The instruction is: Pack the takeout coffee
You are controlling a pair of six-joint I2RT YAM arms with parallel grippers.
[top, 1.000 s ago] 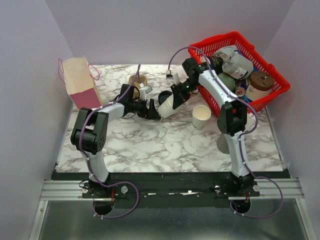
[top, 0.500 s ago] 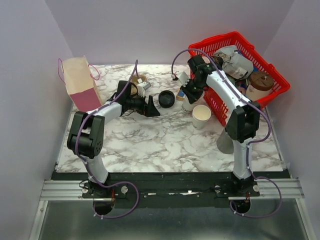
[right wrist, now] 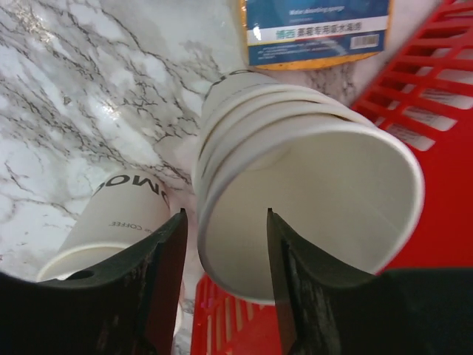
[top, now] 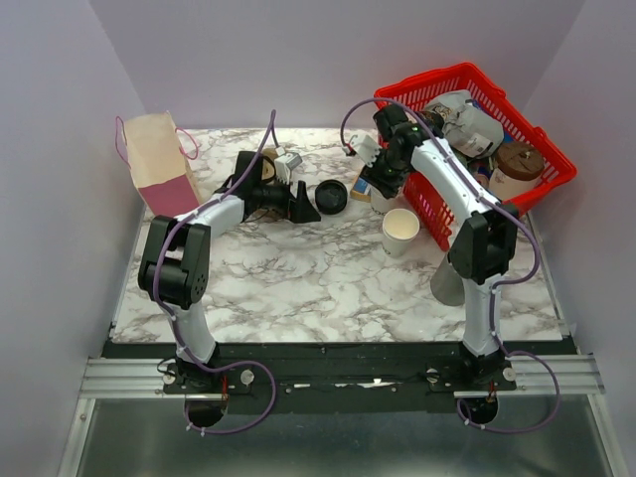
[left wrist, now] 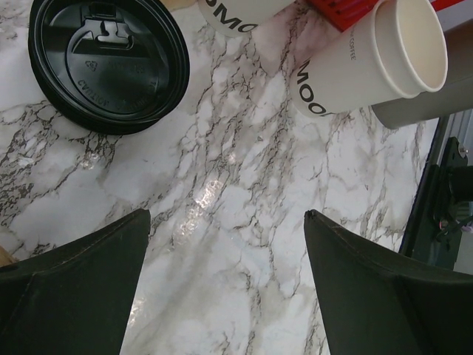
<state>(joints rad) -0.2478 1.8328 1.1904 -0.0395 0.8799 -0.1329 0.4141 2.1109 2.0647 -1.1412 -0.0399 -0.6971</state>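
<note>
the table [top: 298,288] carries the work. the red basket [top: 422,84] sits at its far right. the paper bag [top: 159,164] sits at its far left, well apart from the cups. note that the coffee is in parts: no cup wears the lid.

the right gripper [right wrist: 225,214] stands part open. its jaws sit astride the rim wall of the stack [right wrist: 295,148] without pinching it. the stack stands upright, base on the table, just beside a blue packet [right wrist: 318,29] and the basket.

the two nested cups stand upright, mouth up, near the basket wall and nearer the arm bases than the stack. you cannot tell which cup the lid belongs to.

the left gripper [left wrist: 225,218] is spread wide and empty, low over bare table. the lid [left wrist: 107,63] lies flat, top side up, just ahead of it and off to one side, between it and the stack. the lid is round, so no axis needs aligning. the left arm is nearer. expect the stack and the right gripper to crowd any approach from the right.
</note>
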